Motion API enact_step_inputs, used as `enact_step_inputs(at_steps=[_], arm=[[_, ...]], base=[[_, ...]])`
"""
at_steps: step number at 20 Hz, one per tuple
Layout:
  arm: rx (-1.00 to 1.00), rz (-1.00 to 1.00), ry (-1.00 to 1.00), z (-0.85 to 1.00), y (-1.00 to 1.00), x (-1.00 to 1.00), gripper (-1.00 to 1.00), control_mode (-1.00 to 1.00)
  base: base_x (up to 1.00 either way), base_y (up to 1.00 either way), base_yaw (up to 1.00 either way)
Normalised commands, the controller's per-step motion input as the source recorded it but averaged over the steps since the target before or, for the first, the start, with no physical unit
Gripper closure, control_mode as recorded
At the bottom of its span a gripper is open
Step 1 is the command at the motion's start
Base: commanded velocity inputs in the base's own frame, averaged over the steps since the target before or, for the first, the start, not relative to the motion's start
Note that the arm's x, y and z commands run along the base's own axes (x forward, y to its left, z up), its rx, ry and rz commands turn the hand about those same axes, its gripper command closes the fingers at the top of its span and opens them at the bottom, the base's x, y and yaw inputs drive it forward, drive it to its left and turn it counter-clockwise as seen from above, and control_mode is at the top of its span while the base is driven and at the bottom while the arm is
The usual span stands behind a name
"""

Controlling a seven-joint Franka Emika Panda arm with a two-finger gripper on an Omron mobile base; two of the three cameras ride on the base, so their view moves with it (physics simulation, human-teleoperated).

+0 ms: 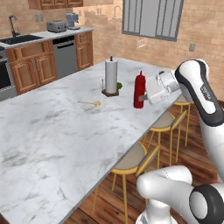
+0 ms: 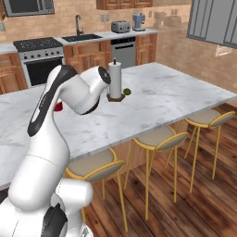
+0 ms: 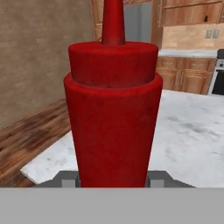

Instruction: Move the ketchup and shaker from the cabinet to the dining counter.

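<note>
My gripper pinches the ketchup from the stool side, bottle axis upright, base still in the air above the dining counter, well nearer me than the paper towel roll
</note>
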Motion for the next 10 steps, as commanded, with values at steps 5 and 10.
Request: enact_step_inputs(at_steps=[5, 10], arm=[[0.01, 0.0, -0.14, -0.46, 0.13, 0.2, 1.0, -1.0], [0.05, 0.0, -0.05, -0.47, 0.03, 0.24, 1.0, -1.0]], base=[[0.0, 0.0, 0.0], [0.0, 0.0, 0.0]])
